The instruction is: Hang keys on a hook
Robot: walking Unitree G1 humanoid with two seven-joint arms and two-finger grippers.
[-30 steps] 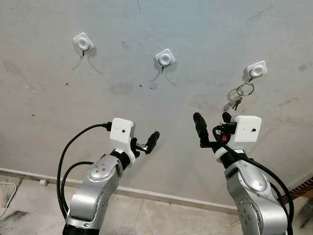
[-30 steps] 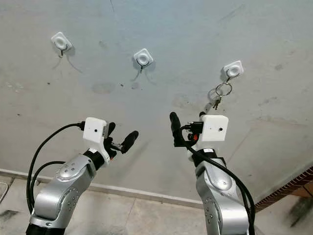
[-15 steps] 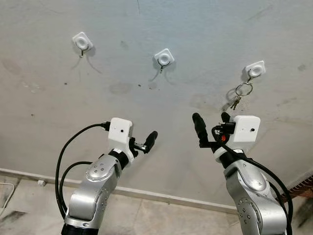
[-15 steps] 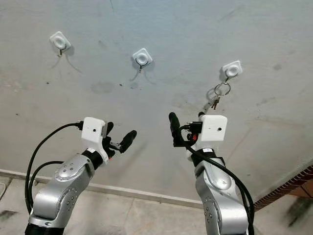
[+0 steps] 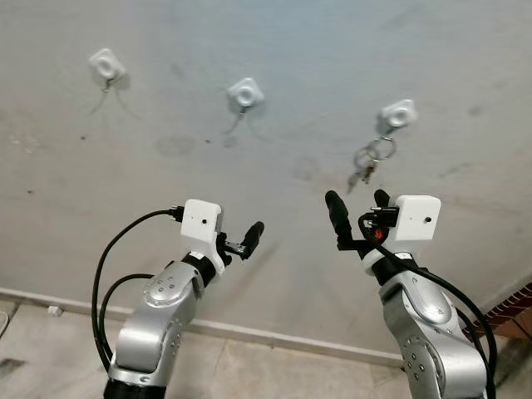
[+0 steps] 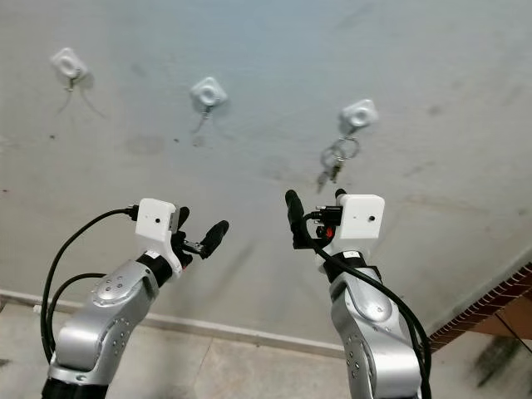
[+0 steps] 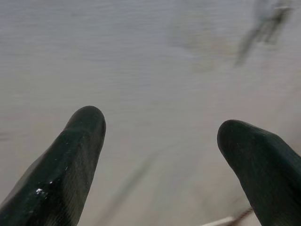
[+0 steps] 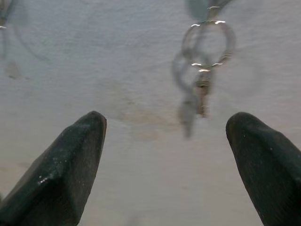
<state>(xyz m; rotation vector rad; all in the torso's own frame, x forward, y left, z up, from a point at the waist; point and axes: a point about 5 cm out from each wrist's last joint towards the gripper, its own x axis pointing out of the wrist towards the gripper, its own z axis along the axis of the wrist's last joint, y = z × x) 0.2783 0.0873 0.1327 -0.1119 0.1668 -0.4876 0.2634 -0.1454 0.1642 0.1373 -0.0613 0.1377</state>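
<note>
A ring of keys (image 5: 371, 158) hangs from the rightmost white hook (image 5: 398, 113) on the grey wall. My right gripper (image 5: 357, 208) is open and empty, a little below the keys and apart from them. Its wrist view looks between the two black fingertips (image 8: 70, 160) at the key ring (image 8: 207, 44) and the dangling key (image 8: 202, 96). My left gripper (image 5: 241, 243) is raised lower and further left, open with nothing in it; its fingers (image 7: 70, 160) face bare wall. Two more white hooks, the middle hook (image 5: 247, 93) and the left hook (image 5: 106, 63), carry nothing.
The wall meets a tiled floor (image 5: 249, 374) at a pale skirting strip (image 5: 274, 337). A brick edge (image 5: 515, 303) shows at the lower right. Black cables (image 5: 108, 266) loop off my left arm.
The whole view has shifted, so the hooks and keys sit further left in the picture. The keys stay on the right hook. Both grippers remain open; the left one is slightly lower.
</note>
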